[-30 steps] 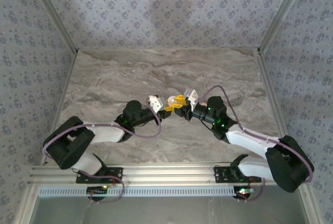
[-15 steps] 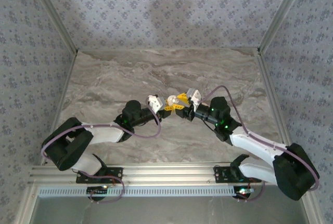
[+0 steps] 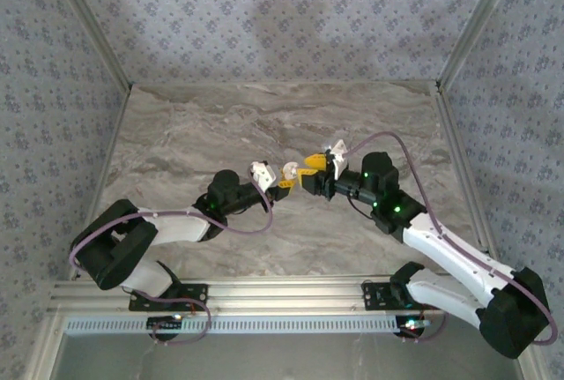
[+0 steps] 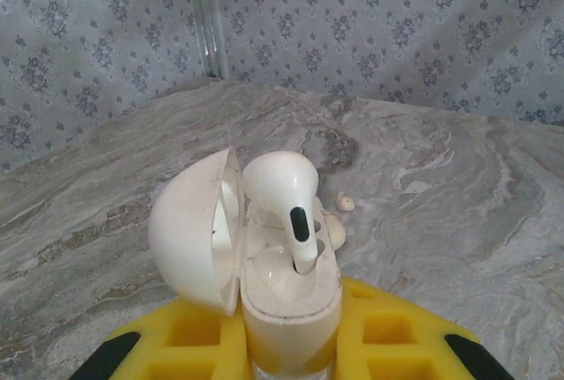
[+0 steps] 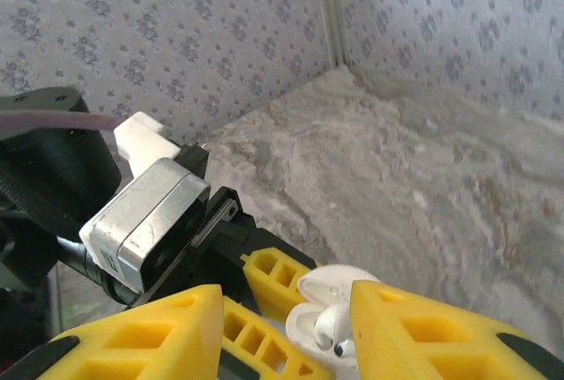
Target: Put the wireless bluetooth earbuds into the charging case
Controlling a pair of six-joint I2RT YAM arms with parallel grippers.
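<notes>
Plainly, the left hand (image 4: 291, 340) is clenched on the lower body of the case (image 4: 286, 296) and holds it upright, with the lid (image 4: 189, 234) swung open to one side. One earbud (image 4: 280, 184) stands in the case, stem down in its slot. Its rounded head rides proud of the rim, so it looks not fully seated. The right hand (image 5: 286, 314) hovers close by the open case with its yellow fingers (image 5: 423, 331) parted and nothing gripped between them.

The main danger, as I judge it, is the raised earbud. A sideways nudge from a finger could tip it out onto the surface (image 4: 458, 204), and a push that is off line could wedge it crooked. Closing the lid on it as it sits would likely jam the lid or pop the earbud loose. A hard press might also twist the case in the left hand's grip, since only its base is pinched.

By count there are two hands, one case with one lid, and one earbud in plain sight. One tiny pale bit (image 4: 346, 204) lies on the surface beyond the case, and I cannot tell what it is. The hollow beside the seated stem looks empty.
</notes>
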